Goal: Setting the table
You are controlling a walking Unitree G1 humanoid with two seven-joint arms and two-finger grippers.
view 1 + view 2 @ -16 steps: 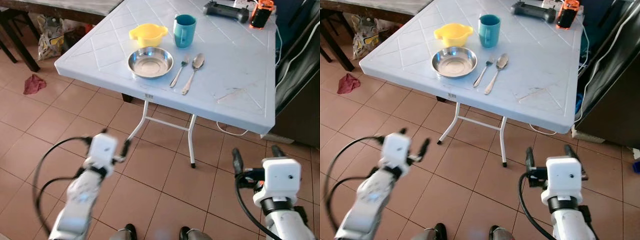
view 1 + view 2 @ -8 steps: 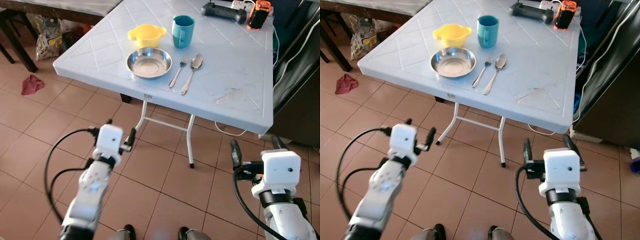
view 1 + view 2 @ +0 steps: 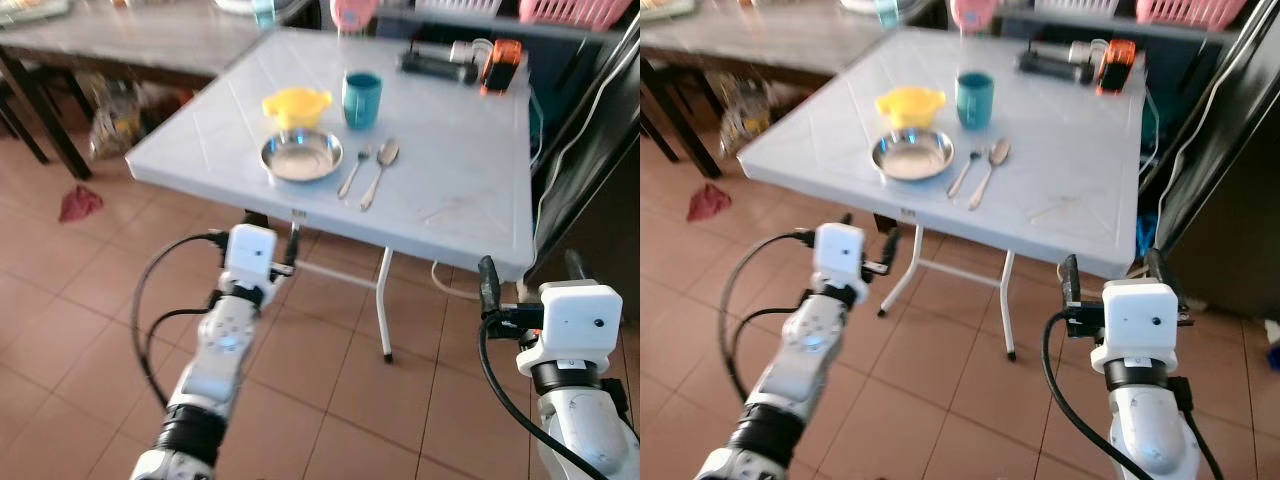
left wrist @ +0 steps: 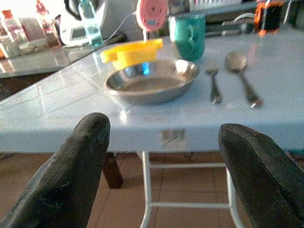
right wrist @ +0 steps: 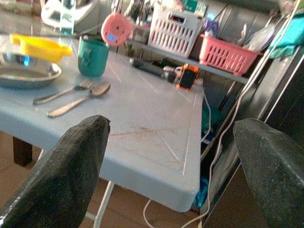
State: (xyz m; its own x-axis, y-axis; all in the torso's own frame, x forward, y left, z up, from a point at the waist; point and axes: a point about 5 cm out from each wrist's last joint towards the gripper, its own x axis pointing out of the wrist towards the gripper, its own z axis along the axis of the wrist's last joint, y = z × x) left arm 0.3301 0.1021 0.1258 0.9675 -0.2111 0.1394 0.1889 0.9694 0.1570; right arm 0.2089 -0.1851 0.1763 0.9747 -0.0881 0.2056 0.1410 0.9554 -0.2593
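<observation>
A light blue folding table [image 3: 460,170] stands ahead. On it a steel plate [image 3: 301,156] lies near the front edge, with a yellow bowl [image 3: 296,104] and a teal mug [image 3: 361,99] behind it. A fork [image 3: 353,170] and a spoon [image 3: 380,170] lie side by side right of the plate. My left gripper [image 4: 161,156] is open and empty, just before and above the table's front edge, facing the plate [image 4: 152,85]. My right gripper [image 3: 530,275] is open and empty, just before and above the table's right front corner.
A black controller [image 3: 435,65] and an orange-black device [image 3: 500,65] lie at the table's far end. A dark wooden table [image 3: 120,40] stands at the back left, a red cloth [image 3: 80,203] lies on the tiled floor, and dark furniture with cables [image 3: 600,180] stands at the right.
The head view has tilted up and blurred. My left arm has risen and reached forward to the table's front edge. The right gripper has come up a little. The tableware has not moved.
</observation>
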